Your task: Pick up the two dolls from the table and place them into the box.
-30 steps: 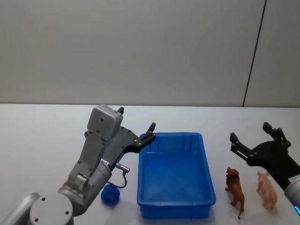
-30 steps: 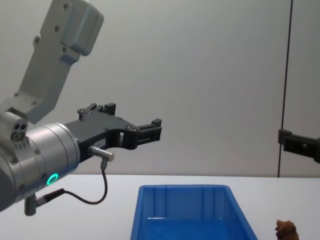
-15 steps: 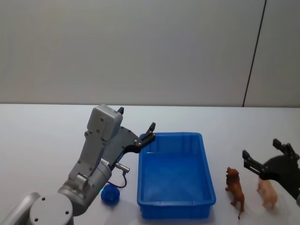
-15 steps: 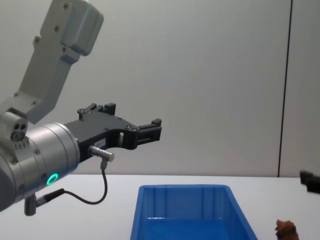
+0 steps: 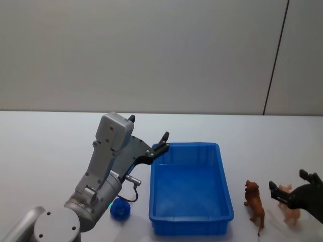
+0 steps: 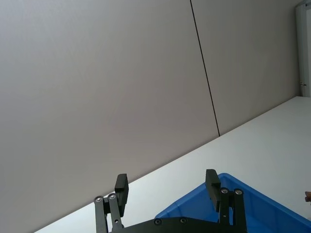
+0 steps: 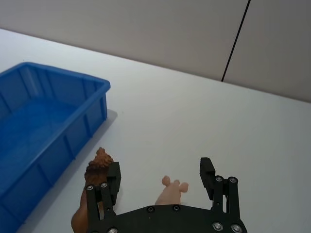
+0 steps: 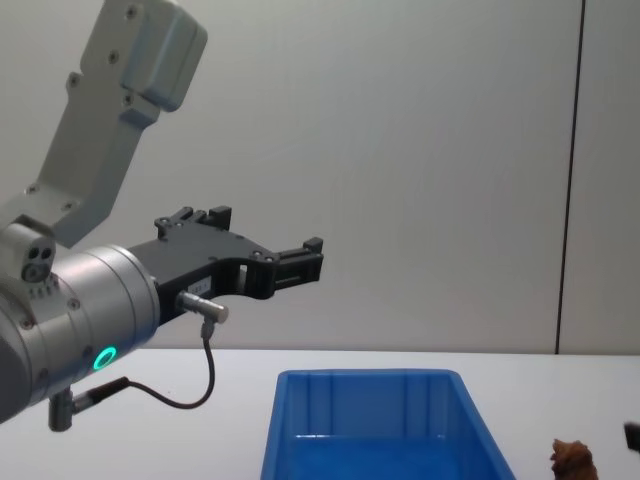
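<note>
The blue box (image 5: 192, 145) stands on the white table (image 5: 50, 146) in front of me. To its right stand the two dolls, a reddish-brown one (image 5: 254, 204) and a pale pink one (image 5: 291, 216) farther right. My right gripper (image 5: 288, 181) is open and low over the pink doll. In the right wrist view the pink doll (image 7: 170, 191) lies between the jaws of that gripper (image 7: 159, 167), and the brown doll (image 7: 98, 162) stands just outside one finger. My left gripper (image 5: 149, 127) hangs open and empty above the box's far left corner.
A small blue ball (image 5: 119, 209) lies on the table just left of the box, under my left arm. A plain wall with a dark vertical seam stands behind the table. Bare tabletop stretches beyond the dolls.
My right gripper has come down and toward the near right, from above the dolls to around the pink one. The left arm, box and dolls have not moved.
</note>
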Tool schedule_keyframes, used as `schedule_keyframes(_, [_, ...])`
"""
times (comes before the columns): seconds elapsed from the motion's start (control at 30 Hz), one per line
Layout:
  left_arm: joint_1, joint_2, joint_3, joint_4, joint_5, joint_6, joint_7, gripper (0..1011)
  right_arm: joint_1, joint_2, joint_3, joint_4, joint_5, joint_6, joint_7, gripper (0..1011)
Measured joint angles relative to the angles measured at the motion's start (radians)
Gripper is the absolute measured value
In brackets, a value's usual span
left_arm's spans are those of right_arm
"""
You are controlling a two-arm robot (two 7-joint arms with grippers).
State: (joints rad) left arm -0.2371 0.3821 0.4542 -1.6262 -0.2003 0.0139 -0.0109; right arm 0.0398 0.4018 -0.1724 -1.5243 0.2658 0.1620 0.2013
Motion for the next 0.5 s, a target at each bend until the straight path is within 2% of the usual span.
schedule_keyframes(0.5, [0.0, 0.0, 0.0, 0.0, 0.0, 0.0, 0.0, 1001, 0.006, 0.007, 0.007, 0.045, 0.018, 0.069, 0.036, 1001])
